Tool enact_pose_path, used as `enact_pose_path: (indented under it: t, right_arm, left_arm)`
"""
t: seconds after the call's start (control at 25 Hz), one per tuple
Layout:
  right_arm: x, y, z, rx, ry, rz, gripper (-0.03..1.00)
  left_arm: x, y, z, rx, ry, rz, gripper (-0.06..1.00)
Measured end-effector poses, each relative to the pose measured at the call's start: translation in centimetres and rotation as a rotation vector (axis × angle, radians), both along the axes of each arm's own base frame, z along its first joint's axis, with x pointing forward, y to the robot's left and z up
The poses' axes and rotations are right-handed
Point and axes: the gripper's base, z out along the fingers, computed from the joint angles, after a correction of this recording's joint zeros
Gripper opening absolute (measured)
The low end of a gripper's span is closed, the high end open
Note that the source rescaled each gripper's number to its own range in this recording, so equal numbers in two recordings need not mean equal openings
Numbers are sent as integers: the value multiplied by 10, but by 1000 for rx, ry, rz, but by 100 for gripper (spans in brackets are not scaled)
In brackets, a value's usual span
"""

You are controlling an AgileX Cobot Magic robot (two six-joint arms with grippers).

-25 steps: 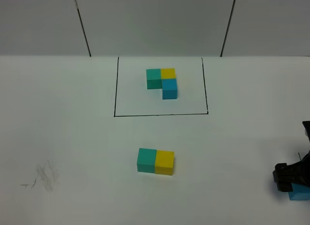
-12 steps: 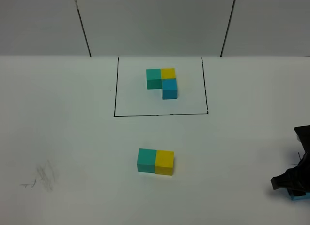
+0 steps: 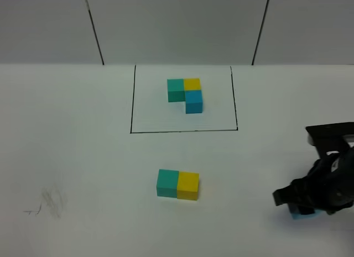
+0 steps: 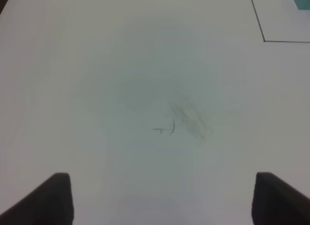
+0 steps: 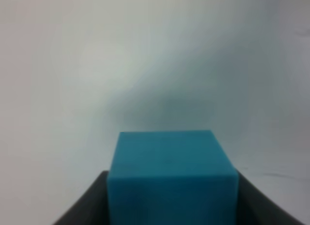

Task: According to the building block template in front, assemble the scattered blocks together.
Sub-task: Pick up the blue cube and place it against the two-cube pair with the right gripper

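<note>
Cubes total six: three in the framed building block template (image 3: 185,94) at far centre, plus three scattered blocks. Teal cube (image 3: 167,182) and yellow cube (image 3: 188,185) touch near centre; the right gripper (image 3: 301,208) pinches the blue cube (image 5: 172,176) at near right. Left gripper (image 4: 167,201) hangs spread over the smudged white table (image 3: 83,157); grey panelled wall (image 3: 177,25) behind.

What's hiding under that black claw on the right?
A sky-blue cube, held in the right gripper. From above only its lower edge shows; whether it touches the table is hidden.
</note>
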Motion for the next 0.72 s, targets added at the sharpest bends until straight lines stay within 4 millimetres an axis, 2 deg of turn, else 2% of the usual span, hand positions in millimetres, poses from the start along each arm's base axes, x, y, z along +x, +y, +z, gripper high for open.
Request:
enact_pose_path:
  t: [0.24,0.44,0.56,0.72]
  right_arm:
    - [-22,63,5,126,-67,7,2]
    - [-36,98,-6,120,-21,-171,2]
    - [-35,122,-10,57,3,-259,2]
    - [-29,158,-7,29,-28,-238,2]
  left_arm:
    - [0,0,0,0,0,0,64]
    - [0,0,0,0,0,0,64]
    - [0,0,0,0,0,0,64]
    - [0,0,0,0,0,0,64]
